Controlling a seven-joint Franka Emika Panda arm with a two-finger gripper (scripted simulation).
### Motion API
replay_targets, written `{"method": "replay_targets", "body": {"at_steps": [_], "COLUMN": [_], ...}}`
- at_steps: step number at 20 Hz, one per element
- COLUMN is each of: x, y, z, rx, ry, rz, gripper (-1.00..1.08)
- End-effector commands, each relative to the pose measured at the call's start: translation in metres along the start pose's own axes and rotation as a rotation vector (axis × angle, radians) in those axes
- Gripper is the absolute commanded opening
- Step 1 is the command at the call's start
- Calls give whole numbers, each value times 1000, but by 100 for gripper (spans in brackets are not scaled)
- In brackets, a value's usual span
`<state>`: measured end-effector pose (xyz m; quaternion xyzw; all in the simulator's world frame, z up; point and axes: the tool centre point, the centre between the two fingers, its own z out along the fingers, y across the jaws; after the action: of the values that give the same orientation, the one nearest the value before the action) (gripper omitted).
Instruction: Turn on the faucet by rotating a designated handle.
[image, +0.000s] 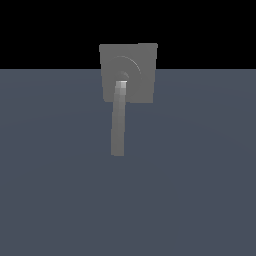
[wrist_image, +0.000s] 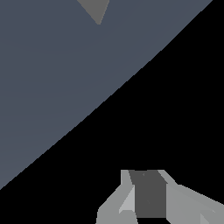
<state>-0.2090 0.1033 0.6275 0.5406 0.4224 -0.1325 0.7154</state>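
Faucet (wrist_image: 95, 8) far from gripper (wrist_image: 148, 205).

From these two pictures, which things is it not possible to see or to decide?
- Robot arm: absent from the exterior view, so its distance to the handle is unknown.
- Gripper: cut off by the wrist view's edge; fingertips hidden, open or shut unclear.
- Faucet: in the wrist view only a grey corner shows, cut by the edge; which part it is cannot be told.
- Handle's far end: whether it touches the floor is unclear.
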Motion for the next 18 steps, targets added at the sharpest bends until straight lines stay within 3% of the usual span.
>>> {"method": "replay_targets", "body": {"at_steps": [1, 9, 18], "x": [9, 63, 161], "y": [12, 37, 36], "z": [-17, -69, -108], "rx": [-91, -327, -513], "ry": [-72, -323, -633], "rz": [-126, -564, -1115], "gripper": [-100, -100, -100]}}
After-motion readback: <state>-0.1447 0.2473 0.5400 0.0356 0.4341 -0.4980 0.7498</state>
